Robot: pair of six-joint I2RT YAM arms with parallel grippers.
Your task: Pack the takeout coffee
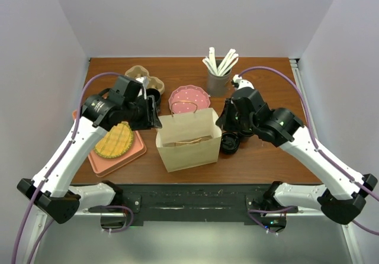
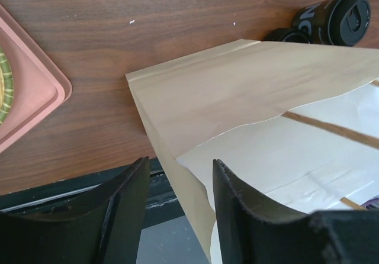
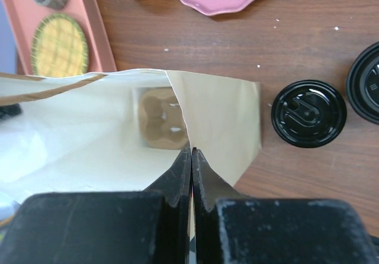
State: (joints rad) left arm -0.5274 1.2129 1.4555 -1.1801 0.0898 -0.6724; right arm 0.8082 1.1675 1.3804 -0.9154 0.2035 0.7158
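Open paper bag point(image 1: 188, 139) stands upright, black lidded cups point(image 1: 230, 142) beside it.

Soft, even light from above fills the top view, so the desk point(image 1: 249, 163) shows only faint, short shadows beside the paper bag point(image 1: 188, 151) and under the arms. In both wrist views the bag's pale inside is bright, nearly washed out. The left gripper point(image 2: 180, 175) and right gripper point(image 3: 191, 154) sit near the lens as black, almost featureless, slightly soft shapes, while the wood grain beyond stays sharp.
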